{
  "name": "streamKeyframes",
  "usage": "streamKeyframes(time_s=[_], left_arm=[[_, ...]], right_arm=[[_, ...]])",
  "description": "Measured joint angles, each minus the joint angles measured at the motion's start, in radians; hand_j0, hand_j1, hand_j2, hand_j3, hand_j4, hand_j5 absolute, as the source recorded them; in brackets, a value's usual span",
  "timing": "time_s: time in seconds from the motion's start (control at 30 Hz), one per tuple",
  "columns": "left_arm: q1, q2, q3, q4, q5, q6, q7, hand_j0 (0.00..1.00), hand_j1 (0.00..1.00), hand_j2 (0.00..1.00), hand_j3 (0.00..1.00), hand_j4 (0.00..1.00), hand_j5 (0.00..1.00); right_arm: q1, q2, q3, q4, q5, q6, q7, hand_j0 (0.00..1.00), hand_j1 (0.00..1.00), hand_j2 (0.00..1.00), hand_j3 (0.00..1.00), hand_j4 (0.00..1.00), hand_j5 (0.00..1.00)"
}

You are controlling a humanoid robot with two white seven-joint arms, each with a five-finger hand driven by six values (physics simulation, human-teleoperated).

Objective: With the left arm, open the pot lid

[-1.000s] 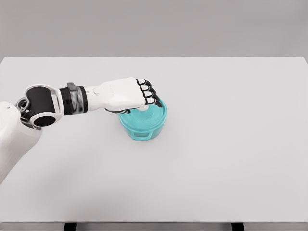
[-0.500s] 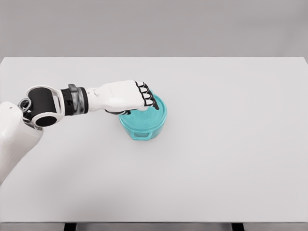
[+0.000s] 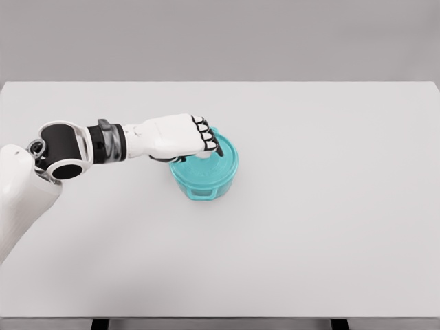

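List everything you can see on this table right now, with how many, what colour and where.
pot: one, teal, on the table a little left of centre, its far-left part under the hand.
lid: one, teal, on top of the pot, looks tilted, its far-left part hidden by the hand.
table: one, white, fills most of the view, grey backdrop behind it.
left robot hand: one, white with black finger joints, fingers curled over the lid's middle; what they close on is hidden, most likely its knob.
left arm: one, white with black joints, reaching in from the lower left.
right arm: not in view.
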Motion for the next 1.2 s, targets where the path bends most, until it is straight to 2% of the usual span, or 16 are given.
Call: streamKeyframes(time_s=[0.77, 1.0, 1.1, 1.2], left_arm=[[-0.015, -0.029, -0.014, 0.021, -0.018, 0.000, 0.000, 0.77, 0.77, 0.77, 0.77, 0.77, 0.77], [-0.014, -0.028, -0.021, 0.021, -0.024, 0.003, 0.002, 0.73, 0.73, 0.73, 0.73, 0.73, 0.73], [-0.014, -0.028, -0.022, 0.021, -0.025, 0.002, 0.002, 0.67, 0.67, 0.67, 0.67, 0.67, 0.67], [-0.014, -0.028, -0.022, 0.022, -0.025, 0.002, 0.002, 0.66, 0.66, 0.66, 0.66, 0.66, 0.66]], right_arm=[[0.000, 0.000, 0.000, 0.000, 0.000, 0.000, 0.000, 1.00, 1.00, 1.00, 1.00, 1.00, 1.00], [0.000, 0.000, 0.000, 0.000, 0.000, 0.000, 0.000, 1.00, 1.00, 1.00, 1.00, 1.00, 1.00], [0.000, 0.000, 0.000, 0.000, 0.000, 0.000, 0.000, 1.00, 1.00, 1.00, 1.00, 1.00, 1.00], [0.000, 0.000, 0.000, 0.000, 0.000, 0.000, 0.000, 1.00, 1.00, 1.00, 1.00, 1.00, 1.00]])
